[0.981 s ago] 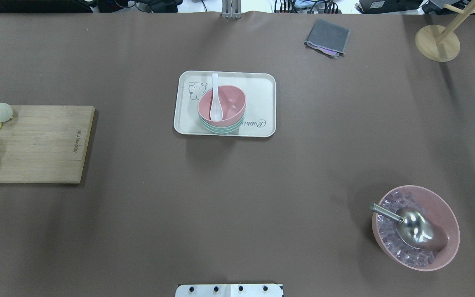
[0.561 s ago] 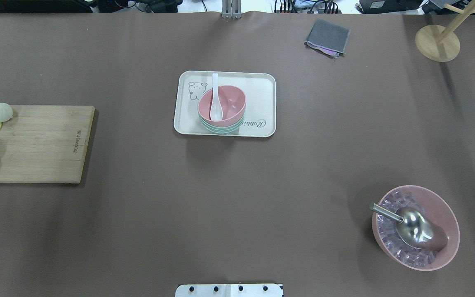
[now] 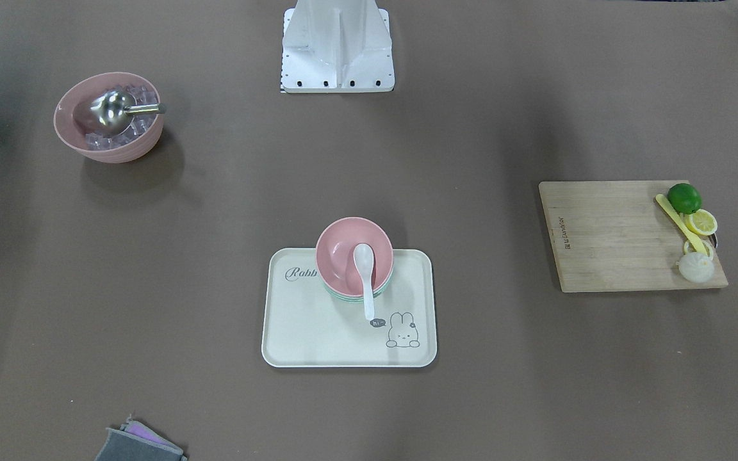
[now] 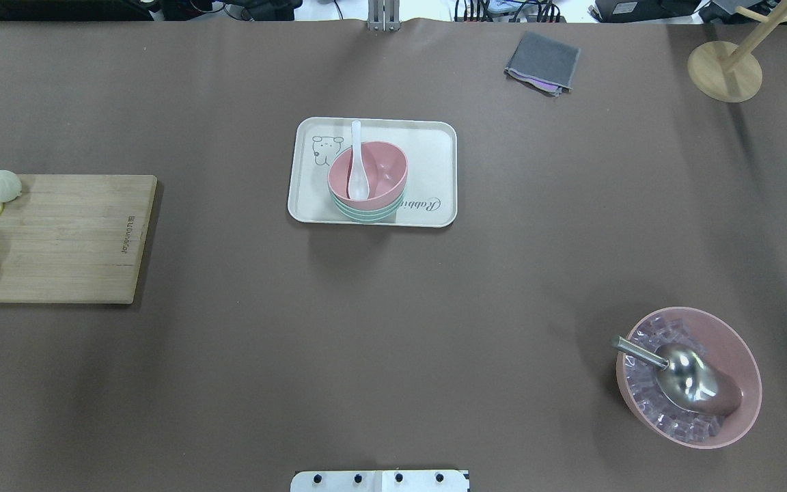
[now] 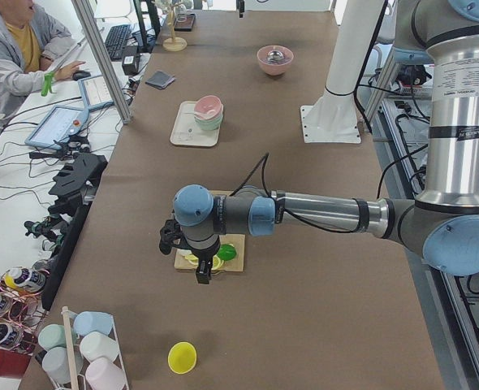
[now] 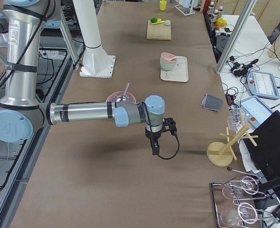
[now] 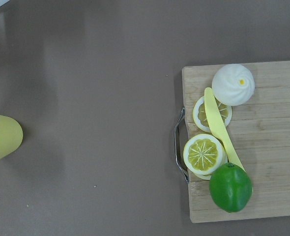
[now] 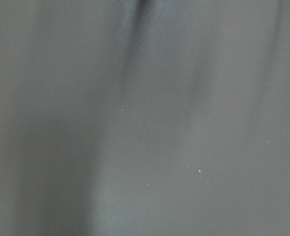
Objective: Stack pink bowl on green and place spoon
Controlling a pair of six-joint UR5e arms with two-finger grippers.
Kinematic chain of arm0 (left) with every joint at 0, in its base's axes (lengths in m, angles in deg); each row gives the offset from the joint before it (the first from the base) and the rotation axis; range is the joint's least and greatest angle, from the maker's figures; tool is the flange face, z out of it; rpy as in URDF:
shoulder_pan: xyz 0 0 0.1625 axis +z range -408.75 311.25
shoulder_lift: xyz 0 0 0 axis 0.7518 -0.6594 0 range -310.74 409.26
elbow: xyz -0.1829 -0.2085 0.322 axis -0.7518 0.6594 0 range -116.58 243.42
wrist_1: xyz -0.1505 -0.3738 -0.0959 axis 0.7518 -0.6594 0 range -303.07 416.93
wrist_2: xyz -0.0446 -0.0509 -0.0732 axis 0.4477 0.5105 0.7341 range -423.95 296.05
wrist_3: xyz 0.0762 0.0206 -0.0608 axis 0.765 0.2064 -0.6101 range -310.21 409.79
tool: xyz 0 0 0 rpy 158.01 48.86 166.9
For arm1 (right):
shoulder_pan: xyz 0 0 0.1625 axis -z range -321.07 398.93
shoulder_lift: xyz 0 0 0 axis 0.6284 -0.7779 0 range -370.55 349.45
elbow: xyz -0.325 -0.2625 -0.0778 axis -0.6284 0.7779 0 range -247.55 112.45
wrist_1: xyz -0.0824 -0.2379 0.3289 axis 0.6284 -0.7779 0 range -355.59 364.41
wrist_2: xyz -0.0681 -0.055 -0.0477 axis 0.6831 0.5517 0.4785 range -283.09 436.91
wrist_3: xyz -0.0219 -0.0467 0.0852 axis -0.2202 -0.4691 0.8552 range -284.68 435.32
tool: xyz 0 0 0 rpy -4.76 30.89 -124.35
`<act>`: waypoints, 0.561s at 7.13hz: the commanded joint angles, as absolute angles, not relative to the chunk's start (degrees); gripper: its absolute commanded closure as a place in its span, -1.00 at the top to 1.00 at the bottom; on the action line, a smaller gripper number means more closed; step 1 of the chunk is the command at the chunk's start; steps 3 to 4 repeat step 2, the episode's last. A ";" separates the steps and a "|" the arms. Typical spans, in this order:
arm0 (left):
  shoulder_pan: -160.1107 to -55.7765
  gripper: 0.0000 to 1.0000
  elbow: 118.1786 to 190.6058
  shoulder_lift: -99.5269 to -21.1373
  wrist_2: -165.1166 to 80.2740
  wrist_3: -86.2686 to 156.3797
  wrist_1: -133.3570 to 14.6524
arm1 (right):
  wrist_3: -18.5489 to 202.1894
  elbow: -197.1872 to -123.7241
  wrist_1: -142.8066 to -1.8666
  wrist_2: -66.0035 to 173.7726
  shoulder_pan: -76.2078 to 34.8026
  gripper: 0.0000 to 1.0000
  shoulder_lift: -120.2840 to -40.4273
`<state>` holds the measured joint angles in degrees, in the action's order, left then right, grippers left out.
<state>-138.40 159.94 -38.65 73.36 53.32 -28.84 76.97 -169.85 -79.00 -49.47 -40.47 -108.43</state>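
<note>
Jaw state cannot be told for either gripper, since each shows only in a side view. The left gripper (image 5: 202, 275) hangs over the end of the cutting board (image 4: 65, 239) farthest from the tray (image 4: 434, 150). The right gripper (image 6: 155, 148) hangs over bare table, well to the robot's right of the tray; its wrist view shows only brown surface.

Task items, all on the tray:
- One pink bowl (image 4: 383, 167), nested upright on the green bowl (image 4: 366, 213). The stack sits on the tray's robot-side half. Whether the green rims belong to one bowl cannot be told.
- One white spoon (image 4: 357, 181), its scoop inside the pink bowl, its handle resting over the rim toward the tray's far edge.

Other items, placed from the tray:
- The cutting board lies well to the robot's left. It carries one lime (image 7: 230, 187), two lemon slices (image 7: 203, 153), one yellow knife (image 7: 221, 130) lying across the slices, and one white bun (image 7: 233, 84).
- One yellow cup (image 7: 2, 137) stands beyond the board, farther from the tray.
- One large pink bowl (image 4: 742, 355) sits to the robot's right and nearer the robot. It holds ice cubes (image 4: 646, 396) and one metal scoop (image 4: 687, 372).
- One grey cloth (image 4: 542, 61) lies beyond the tray, to the right.
- One wooden stand (image 4: 725, 70) is farther right again.
</note>
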 commanded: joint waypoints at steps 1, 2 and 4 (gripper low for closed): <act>-138.40 0.96 160.19 -38.10 72.98 53.21 -29.20 | 76.99 -169.94 -79.00 -49.74 -40.35 1.00 -108.37; -138.48 0.96 160.36 -38.10 72.98 53.13 -29.21 | 76.99 -170.03 -79.00 -49.74 -40.35 1.00 -108.37; -138.48 0.96 160.36 -38.10 72.98 53.13 -29.21 | 76.99 -170.03 -79.00 -49.74 -40.35 1.00 -108.37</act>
